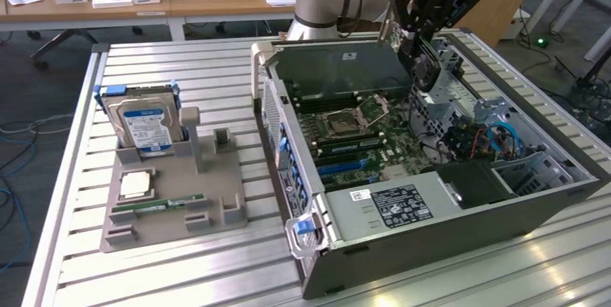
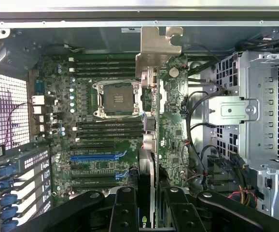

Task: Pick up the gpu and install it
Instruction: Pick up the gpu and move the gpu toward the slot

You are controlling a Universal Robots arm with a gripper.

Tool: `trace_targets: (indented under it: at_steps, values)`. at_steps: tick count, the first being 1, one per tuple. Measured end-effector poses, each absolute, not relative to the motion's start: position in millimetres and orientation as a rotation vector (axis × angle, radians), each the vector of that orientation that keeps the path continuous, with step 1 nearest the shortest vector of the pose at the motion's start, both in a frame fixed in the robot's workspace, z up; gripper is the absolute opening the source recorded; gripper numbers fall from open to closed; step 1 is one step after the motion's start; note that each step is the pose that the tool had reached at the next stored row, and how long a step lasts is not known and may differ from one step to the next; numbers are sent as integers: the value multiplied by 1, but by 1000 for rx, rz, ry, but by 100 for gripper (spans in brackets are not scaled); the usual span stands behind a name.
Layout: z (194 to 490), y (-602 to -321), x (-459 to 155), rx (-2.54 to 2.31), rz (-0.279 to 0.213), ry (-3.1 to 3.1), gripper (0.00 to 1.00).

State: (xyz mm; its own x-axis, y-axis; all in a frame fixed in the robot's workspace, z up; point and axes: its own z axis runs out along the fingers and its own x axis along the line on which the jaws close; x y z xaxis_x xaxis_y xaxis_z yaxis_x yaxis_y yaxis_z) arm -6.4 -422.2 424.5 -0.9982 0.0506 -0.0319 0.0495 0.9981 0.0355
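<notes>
Starting at the exterior view's left, a gray holder (image 1: pixel 229 192) on the slatted table (image 1: pixel 191 71) carries a hard drive (image 1: pixel 148 124) standing upright and a memory stick (image 1: pixel 157 205) lying flat. To its right the computer case (image 1: pixel 286 92) lies open, its motherboard (image 1: pixel 353 135) exposed. Further right, over the case's far side, the gripper (image 1: pixel 421 48) holds the gpu (image 1: pixel 423 67) on edge, above the boards and clear of any slot. From the wrist, the black fingers (image 2: pixel 124 208) pinch the gpu (image 2: pixel 149 159) from both faces, its pale metal bracket (image 2: pixel 156 46) at the far end. The card looks thin, flat and dark, seen nearly edge-on. I judge it light and stiff but fragile: a grip on the flat faces near one end seems sound, leaving the connector edge and bracket free, and squeezing or twisting could harm its parts.
</notes>
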Motion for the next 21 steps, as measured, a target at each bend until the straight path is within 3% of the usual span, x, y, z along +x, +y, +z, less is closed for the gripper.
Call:
trace_targets:
  at_steps: [21]
  values:
    - [422, -422, 36, 79, 53, 3142, 26]
